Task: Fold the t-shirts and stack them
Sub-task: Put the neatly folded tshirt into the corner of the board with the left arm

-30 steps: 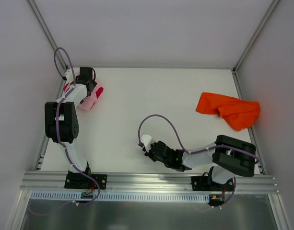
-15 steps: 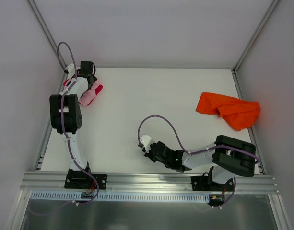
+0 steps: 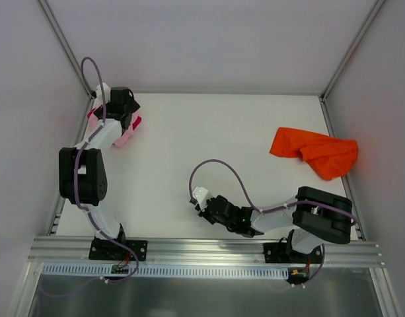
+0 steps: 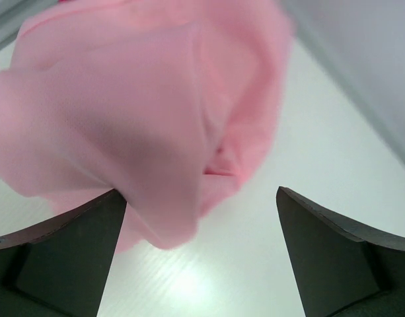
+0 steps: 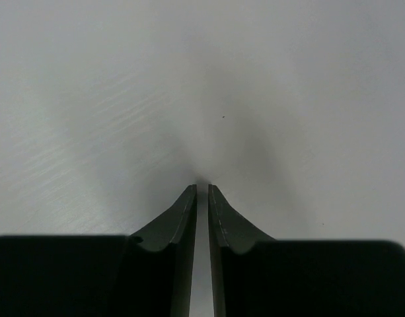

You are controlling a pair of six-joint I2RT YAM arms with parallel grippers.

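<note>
Since the earlier frame the left arm has been stretched further into the far left corner of the table (image 3: pixel 209 132), where the left gripper (image 4: pixel 201 198) is held wide apart and empty just above the crumpled pink shirt (image 4: pixel 123 105), with the red shirt (image 3: pixel 137 122) bunched against it. Soft, light, limp cloth is to be expected, best pinched at a raised fold. The heap's long axis cannot be told, the orange shirt (image 3: pixel 314 150) by the right edge is laid lengthwise left to right, and the right gripper (image 5: pixel 202 188) is seen nearly closed on nothing by the near edge
</note>
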